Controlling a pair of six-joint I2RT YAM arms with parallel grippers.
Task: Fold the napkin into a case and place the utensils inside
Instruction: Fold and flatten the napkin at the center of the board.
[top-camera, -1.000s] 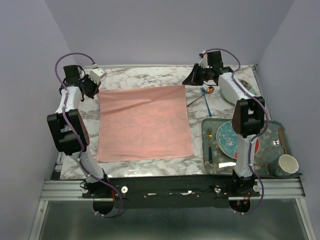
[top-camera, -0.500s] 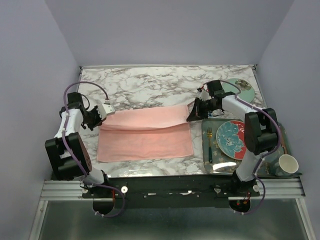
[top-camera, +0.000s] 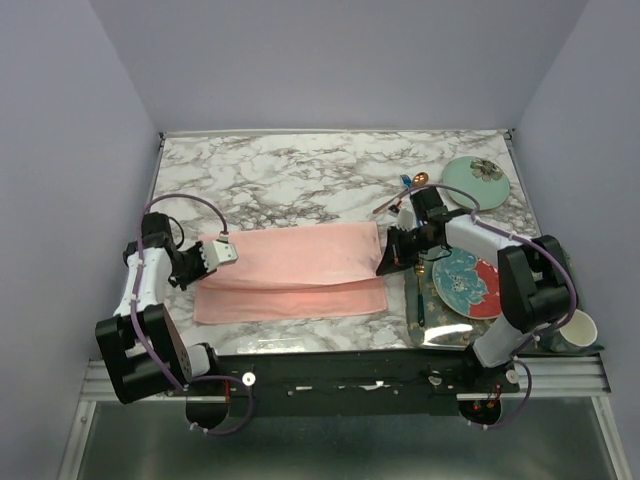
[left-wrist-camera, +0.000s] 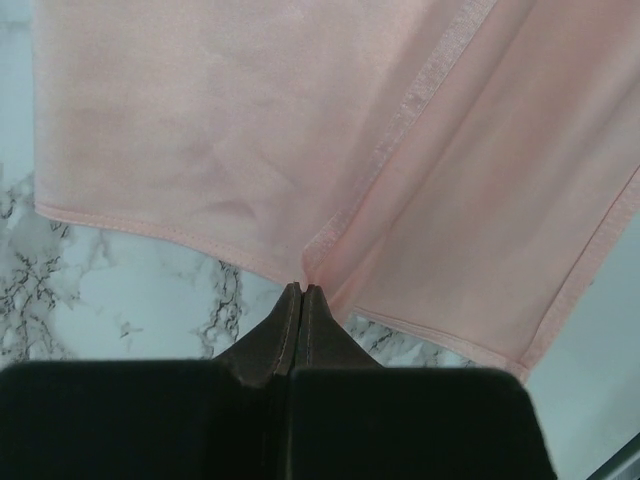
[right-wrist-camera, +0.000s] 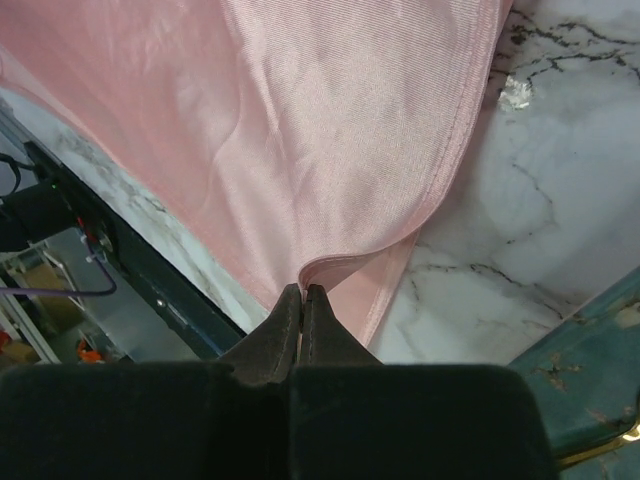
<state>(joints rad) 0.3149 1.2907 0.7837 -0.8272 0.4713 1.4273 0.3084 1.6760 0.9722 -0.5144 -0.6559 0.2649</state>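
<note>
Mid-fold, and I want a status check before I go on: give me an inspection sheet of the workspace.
Surface: marble table, no spills seen.
Job's things: napkin doubled over, top layer stopping short of the near hem; spoon and blue fork on the marble at far right, outside it.
Clutter: tray holding plate, teal-handled fork and cup; teal dish behind it.
Grippers: left gripper shut on the napkin's left corner; right gripper shut on its right corner.
Cables: purple cables loop along both arms, no snag seen.
Surroundings: lavender walls, metal rail at the near edge.
</note>
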